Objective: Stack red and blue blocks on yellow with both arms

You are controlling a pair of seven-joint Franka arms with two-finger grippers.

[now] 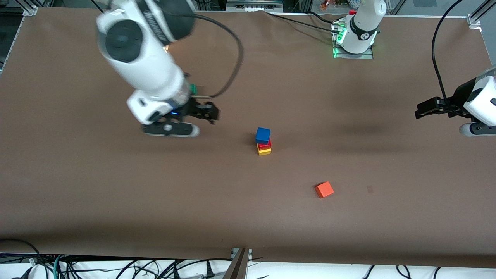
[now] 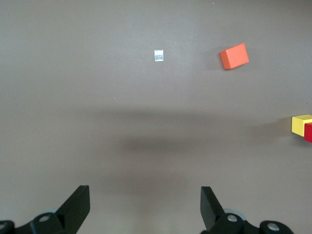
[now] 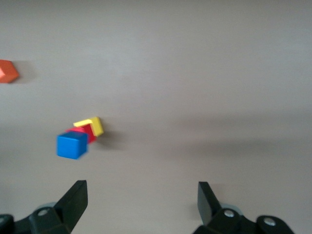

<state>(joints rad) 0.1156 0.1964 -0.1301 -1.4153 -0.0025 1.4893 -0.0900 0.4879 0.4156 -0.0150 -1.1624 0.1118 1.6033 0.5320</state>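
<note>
Orange cube [image 1: 324,190] near stack, green cube [image 1: 193,89] seemingly arm-hidden

Matt brown table cover [image 1: 116,186], smooth, plain matt blue cube [image 1: 263,135], red cube [image 1: 265,145], yellow cube [image 1: 264,151], orange cube [image 1: 324,190], glossy white arm shells [image 1: 147,58]

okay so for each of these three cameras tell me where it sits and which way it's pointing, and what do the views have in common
Front view: high across the table, facing both arms' bases; shows the right tool, the left tool and the blue block on the red block on the yellow block.
Left wrist view: on the left wrist, looking down at the table; its open tool frames the bottom edge.
Right wrist view: on the right wrist, looking down; its open tool shows.
Shared: all three see the stack and the orange cube.
</note>
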